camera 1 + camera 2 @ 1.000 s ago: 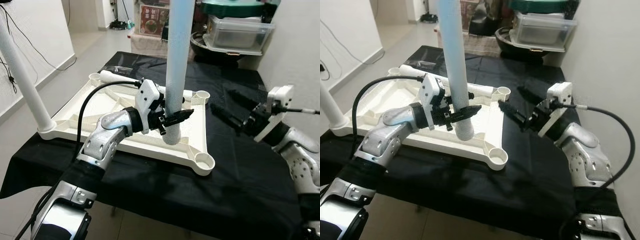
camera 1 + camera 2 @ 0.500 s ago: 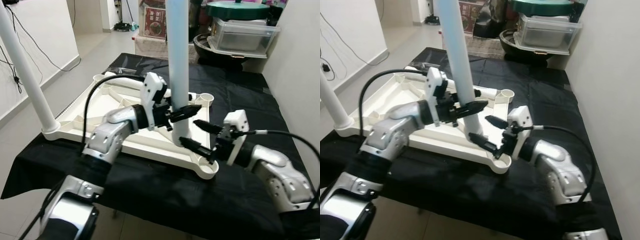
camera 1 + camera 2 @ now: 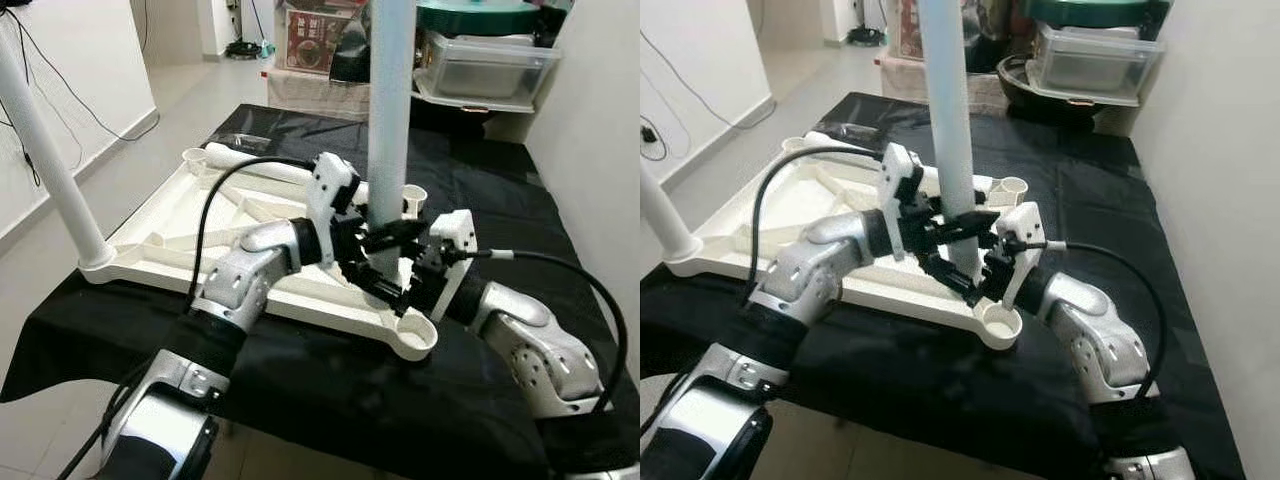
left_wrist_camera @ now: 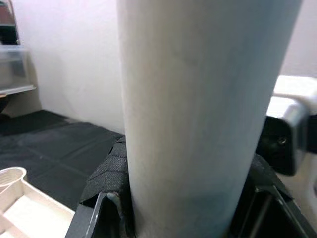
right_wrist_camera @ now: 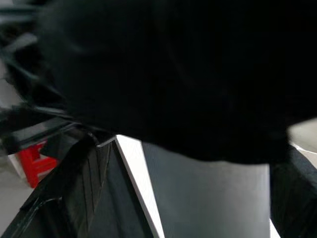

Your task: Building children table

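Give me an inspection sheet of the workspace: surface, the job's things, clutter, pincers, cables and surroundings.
Surface: table under a black cloth.
Job's things: upside-down white plastic tabletop with corner sockets; one white leg standing in its near left socket; another white leg lying at the far edge; a pale tube leg held upright above the near right corner.
Clutter: a clear plastic piece on the cloth beyond the tabletop's far left corner.
Pincers: left pincer shut on the pale tube leg; right pincer at the tube's lower end, grip unclear.
Cables: black cable on the left arm, another on the right.
Surroundings: clear plastic bin, white walls, tiled floor.
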{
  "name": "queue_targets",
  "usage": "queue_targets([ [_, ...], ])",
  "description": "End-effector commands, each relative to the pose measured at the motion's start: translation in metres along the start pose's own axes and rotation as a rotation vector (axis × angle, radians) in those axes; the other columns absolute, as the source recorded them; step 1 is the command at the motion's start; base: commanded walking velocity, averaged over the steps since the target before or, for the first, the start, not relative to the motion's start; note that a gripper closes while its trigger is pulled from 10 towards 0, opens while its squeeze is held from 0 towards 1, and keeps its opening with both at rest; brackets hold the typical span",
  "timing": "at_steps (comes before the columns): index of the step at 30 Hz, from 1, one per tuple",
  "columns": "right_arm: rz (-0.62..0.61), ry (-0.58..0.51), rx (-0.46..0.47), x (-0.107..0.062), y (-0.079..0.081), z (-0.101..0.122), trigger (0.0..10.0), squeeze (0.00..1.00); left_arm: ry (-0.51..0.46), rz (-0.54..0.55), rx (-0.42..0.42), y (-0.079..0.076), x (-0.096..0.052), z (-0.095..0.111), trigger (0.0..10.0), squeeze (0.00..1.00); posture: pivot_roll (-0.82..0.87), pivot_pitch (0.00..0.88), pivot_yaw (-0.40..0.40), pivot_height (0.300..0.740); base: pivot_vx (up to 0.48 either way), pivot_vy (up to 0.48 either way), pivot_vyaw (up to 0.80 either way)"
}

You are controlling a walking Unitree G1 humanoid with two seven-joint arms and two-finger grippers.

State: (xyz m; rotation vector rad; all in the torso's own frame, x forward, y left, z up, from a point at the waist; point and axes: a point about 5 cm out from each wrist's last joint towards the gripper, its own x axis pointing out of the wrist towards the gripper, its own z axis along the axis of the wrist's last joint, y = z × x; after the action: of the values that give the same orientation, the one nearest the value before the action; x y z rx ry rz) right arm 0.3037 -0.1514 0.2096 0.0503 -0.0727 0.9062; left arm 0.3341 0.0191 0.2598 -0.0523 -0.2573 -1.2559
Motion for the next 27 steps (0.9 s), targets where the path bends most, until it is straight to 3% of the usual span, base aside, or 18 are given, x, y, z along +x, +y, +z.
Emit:
queue_targets([
  [1,-0.014,-0.021,-0.014,-0.001,-0.001,0.007,10.0,0.00,0.014,-0.020,-0.016,-0.005,0.001,-0.005,10.0,0.00,0.08,0.018,-0.068,0.740,0.000,0.000,0.00],
  [15,-0.068,-0.033,-0.018,0.003,-0.007,0.010,10.0,0.00,0.022,-0.024,-0.014,-0.007,0.002,-0.010,10.0,0.00,0.08,0.021,-0.068,0.740,0.000,0.000,0.00],
  [16,-0.080,-0.036,-0.017,0.004,-0.008,0.011,9.5,0.00,0.026,-0.027,-0.014,-0.009,0.002,-0.011,10.0,0.00,0.08,0.022,-0.070,0.740,0.000,0.000,0.00],
  [18,-0.080,-0.036,-0.017,0.004,-0.008,0.011,9.5,0.00,0.026,-0.027,-0.014,-0.009,0.002,-0.011,10.0,0.00,0.08,0.022,-0.070,0.740,0.000,0.000,0.00],
  [19,-0.089,-0.040,-0.016,0.004,-0.010,0.012,0.0,0.00,0.030,-0.031,-0.013,-0.010,0.001,-0.012,10.0,0.00,0.08,0.022,-0.070,0.740,0.000,0.000,0.00],
  [27,-0.118,-0.047,-0.014,0.004,-0.013,0.013,0.0,0.00,0.036,-0.034,-0.015,-0.011,0.001,-0.014,10.0,0.00,0.08,0.020,-0.067,0.740,0.000,0.000,0.00],
])
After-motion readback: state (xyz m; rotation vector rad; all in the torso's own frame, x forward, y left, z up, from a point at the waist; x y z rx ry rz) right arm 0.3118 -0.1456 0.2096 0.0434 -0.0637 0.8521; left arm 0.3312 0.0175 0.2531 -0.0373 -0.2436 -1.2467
